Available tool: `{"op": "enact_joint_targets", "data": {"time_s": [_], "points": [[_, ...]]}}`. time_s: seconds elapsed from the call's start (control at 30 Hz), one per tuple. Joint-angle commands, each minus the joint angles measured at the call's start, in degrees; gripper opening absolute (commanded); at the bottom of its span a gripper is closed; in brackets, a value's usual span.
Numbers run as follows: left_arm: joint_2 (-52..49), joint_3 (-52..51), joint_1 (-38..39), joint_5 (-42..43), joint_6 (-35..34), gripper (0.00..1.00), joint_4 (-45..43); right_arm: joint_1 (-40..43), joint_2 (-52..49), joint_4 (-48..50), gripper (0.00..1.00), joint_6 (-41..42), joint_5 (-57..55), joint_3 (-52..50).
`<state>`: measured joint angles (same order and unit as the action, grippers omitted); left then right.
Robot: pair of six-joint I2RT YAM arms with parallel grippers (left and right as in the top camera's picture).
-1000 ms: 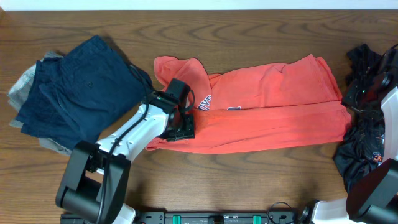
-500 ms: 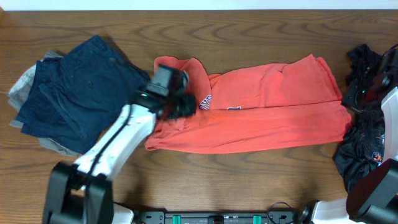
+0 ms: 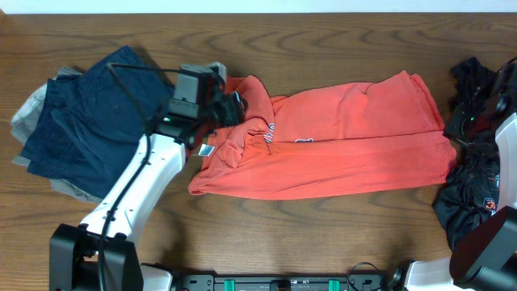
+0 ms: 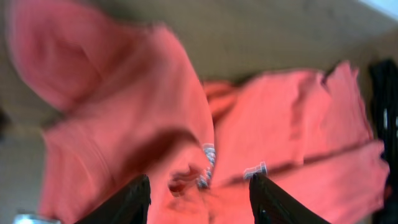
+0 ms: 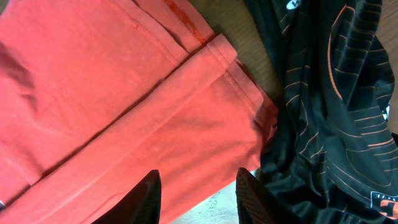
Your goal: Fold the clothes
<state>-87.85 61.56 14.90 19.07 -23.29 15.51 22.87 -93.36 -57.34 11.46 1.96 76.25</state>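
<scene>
I see the wooden surface (image 3: 323,234) running right across my overhead view. The coral-red T-shirt (image 3: 347,145) lies at its middle, folded lengthwise into a long band from 9 to 3 o'clock. Its 9 o'clock end is bunched up, with a bit of the navy-and-white lettering (image 3: 269,133) showing in the creases.

At 9 to 10 o'clock I have the navy-blue garment (image 3: 89,121), lying on a grey garment (image 3: 28,109) that peeks out at its outer edge. At 3 o'clock a black printed garment (image 3: 472,194) sits in a heap, touching the shirt's hem end.

My left claw (image 4: 199,186) hangs over the bunched collar end. Its wrist view is blurred, but the fingers stand apart and I see no cloth pinched between them, so I call it released.

My right claw (image 5: 198,186) hovers over the spot where the shirt's hem corner meets the black garment. It is also released, its fingers parted with nothing between them.
</scene>
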Motion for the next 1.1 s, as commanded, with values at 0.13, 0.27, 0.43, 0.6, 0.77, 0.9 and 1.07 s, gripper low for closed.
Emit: {"op": "enact_joint_targets", "data": {"time_s": [0.13, 0.27, 0.43, 0.6, 0.77, 0.9, 1.07], "points": [[-8.37, 6.93, -7.85, -1.60, 5.46, 0.54, -0.85, -2.89, 0.09, 0.09, 0.38, -1.53, 1.97, 0.76], [-15.96, 13.33, -9.25, -1.60, 10.36, 0.60, -0.81, -3.80, 0.09, -0.42, 0.39, -1.75, 1.97, 0.76], [-26.62, 22.05, -10.38, -1.79, 12.11, 0.64, -1.31, -4.46, 0.09, -1.57, 0.40, -2.36, 1.97, 0.76], [-34.86, 27.56, -10.64, -1.77, 12.13, 0.64, -3.23, -4.57, 0.09, -2.14, 0.40, -2.34, 1.95, 0.76], [-39.89, 28.52, -10.60, -1.77, 12.15, 0.64, -7.04, -4.57, 0.09, -2.23, 0.40, -2.32, 1.97, 0.76], [-41.75, 28.52, -10.43, -1.77, 12.13, 0.62, -6.80, -4.57, 0.09, -2.08, 0.40, -2.32, 1.95, 0.76], [-41.53, 28.57, -10.16, 1.51, 12.13, 0.06, -5.75, -5.07, 0.02, -1.88, 0.35, -2.34, 1.99, 0.76]]}}
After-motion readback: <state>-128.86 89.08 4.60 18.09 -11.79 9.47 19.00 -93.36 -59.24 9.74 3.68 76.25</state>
